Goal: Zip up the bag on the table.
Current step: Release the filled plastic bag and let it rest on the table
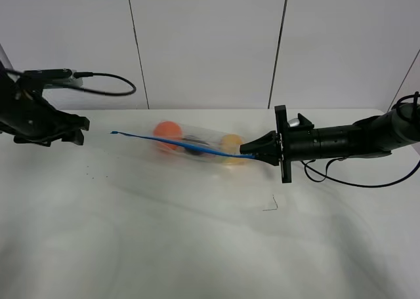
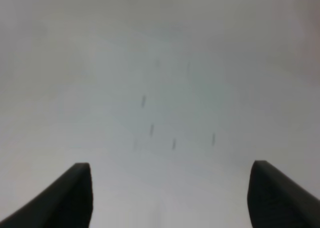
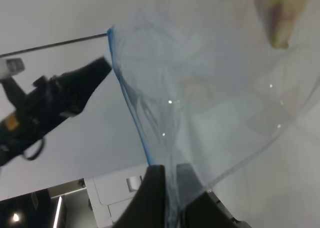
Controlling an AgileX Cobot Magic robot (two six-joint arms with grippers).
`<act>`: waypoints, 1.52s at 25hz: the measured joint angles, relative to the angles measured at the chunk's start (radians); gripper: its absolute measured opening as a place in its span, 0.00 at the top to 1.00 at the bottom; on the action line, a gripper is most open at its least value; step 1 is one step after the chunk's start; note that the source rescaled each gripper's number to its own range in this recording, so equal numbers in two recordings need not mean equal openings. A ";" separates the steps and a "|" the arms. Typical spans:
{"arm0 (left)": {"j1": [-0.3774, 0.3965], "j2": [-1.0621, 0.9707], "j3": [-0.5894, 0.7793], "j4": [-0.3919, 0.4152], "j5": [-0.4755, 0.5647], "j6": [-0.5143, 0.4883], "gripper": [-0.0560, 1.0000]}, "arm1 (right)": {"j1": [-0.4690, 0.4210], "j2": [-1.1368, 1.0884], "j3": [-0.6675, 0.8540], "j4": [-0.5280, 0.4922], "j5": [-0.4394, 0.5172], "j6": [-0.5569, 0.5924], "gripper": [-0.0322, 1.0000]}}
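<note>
Pinching noted at the right gripper [image 1: 247, 150]: its two black fingers [image 3: 150, 198] are pressed together on the 3 o'clock end of the bag [image 1: 197, 148], right at the blue seal strip [image 1: 170, 143]. In the right wrist view the clear film fans out from between the fingers, with the strip running away from them along one edge.

Bag lies on the white table [image 1: 197, 240], a little toward 12 o'clock of the table's middle in the high view, stretched long from 9 o'clock to 3 o'clock. The seal strip shows as a thin line along its length, its 9 o'clock tip free and raised a little. Through the plastic: an orange item [image 1: 168, 130] toward 9 o'clock, a dark item [image 1: 193, 147] in the middle, a yellow item [image 1: 231, 143] nearest the right gripper.

Left gripper [image 1: 77, 130] sits at 9 o'clock of the bag, near the strip's tip but apart from it. Its fingers [image 2: 75, 193] are spread wide with nothing between them, only bare table with a few small dark specks [image 2: 151, 129] below.

A thin dark thread [image 1: 271, 205] lies on the table toward 5 o'clock of the bag, well apart.
</note>
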 joint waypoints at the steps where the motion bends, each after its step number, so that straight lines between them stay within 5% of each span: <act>1: 0.000 0.000 -0.046 -0.001 0.111 -0.007 0.07 | 0.000 0.000 0.000 0.000 0.000 0.000 0.97; 5: 0.000 0.000 -0.185 -0.001 0.406 -0.017 0.07 | 0.000 0.000 0.000 -0.001 0.000 0.000 0.97; 11: 0.000 -0.004 -0.264 -0.025 0.650 -0.021 0.07 | 0.000 0.000 0.000 -0.002 0.000 0.000 0.97; 18: 0.000 -0.104 -0.149 -0.038 0.649 0.025 0.07 | 0.000 0.000 0.000 -0.008 0.000 0.000 0.97; 28: 0.000 -0.566 0.321 -0.039 0.649 0.028 0.07 | -0.001 0.000 0.000 -0.011 0.000 0.000 0.97; 38: 0.000 -1.019 0.568 -0.046 0.543 0.072 0.07 | -0.002 0.000 0.000 -0.029 0.000 -0.003 0.97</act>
